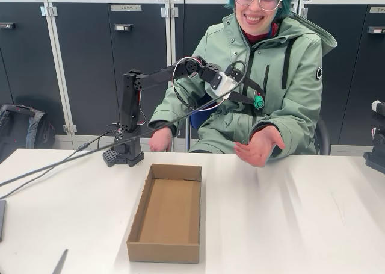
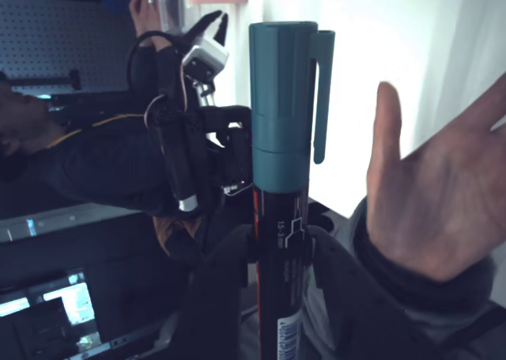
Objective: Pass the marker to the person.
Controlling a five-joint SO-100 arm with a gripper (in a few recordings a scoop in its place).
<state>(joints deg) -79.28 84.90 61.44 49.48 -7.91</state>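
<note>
Two fingers (image 2: 273,253) clamp the marker (image 2: 283,162) barrel, cap protruding beside the person's hand (image 2: 439,206).

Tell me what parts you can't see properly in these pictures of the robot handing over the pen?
- Thick marker with green cap: its lower barrel is cut off by the bottom edge in the wrist view; in the fixed view the black gripper hides most of it.
- White label print: too small and blurred to read in the wrist view.
- Person's open hand: fingers cut off by the right edge in the wrist view.
</note>
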